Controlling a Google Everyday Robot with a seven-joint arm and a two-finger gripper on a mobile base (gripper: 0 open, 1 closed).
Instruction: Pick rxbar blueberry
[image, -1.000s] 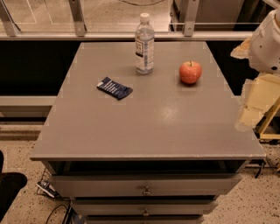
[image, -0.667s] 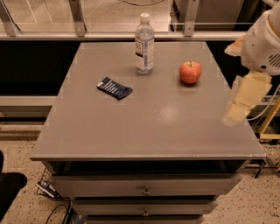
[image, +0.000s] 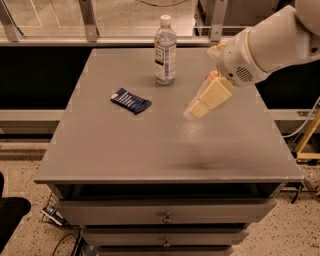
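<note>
The rxbar blueberry (image: 131, 100) is a small flat dark navy bar with white lettering. It lies flat on the grey table top (image: 150, 145), left of centre. My gripper (image: 192, 113) hangs above the table's middle right, on a cream wrist under the white arm. It is well to the right of the bar and holds nothing that I can see. The clear water bottle (image: 165, 50) stands upright behind and between the bar and the gripper. The red apple is hidden behind my arm.
The table is a drawer cabinet with handles (image: 167, 218) below its front edge. A metal railing (image: 90, 20) runs along the back. Dark cables lie on the floor at lower left (image: 55, 220).
My arm has swung in from the right edge to over the table's middle right, now covering the apple. The bar and the bottle have not moved.
</note>
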